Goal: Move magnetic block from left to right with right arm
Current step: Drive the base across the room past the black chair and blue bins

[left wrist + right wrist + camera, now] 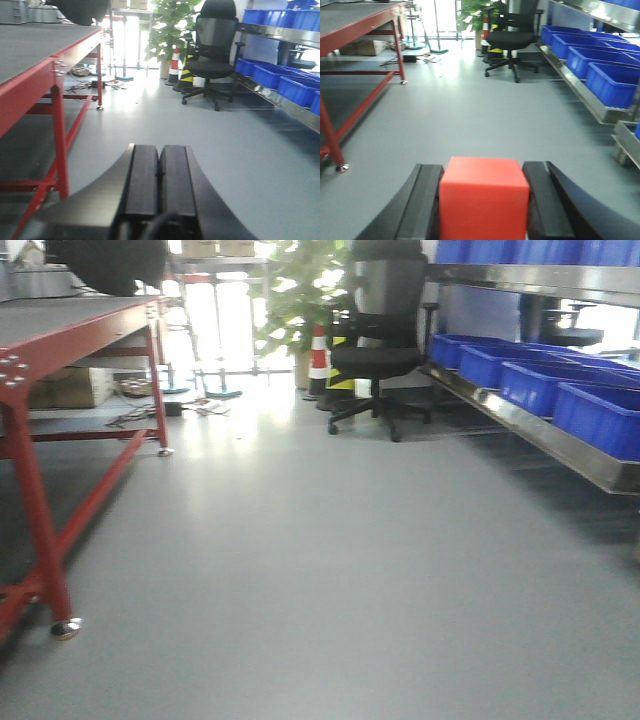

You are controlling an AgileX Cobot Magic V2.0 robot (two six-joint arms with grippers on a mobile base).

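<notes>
The magnetic block, a plain bright-red cube, fills the gap between the two black fingers of my right gripper, which is shut on it and held above the grey floor. In the left wrist view my left gripper is shut, its black pads pressed together with nothing between them. Neither gripper nor the block shows in the front-facing view.
A red-framed workbench stands on the left. A black office chair and a potted plant are at the back. Blue bins sit on a steel shelf along the right. Grey floor lies between.
</notes>
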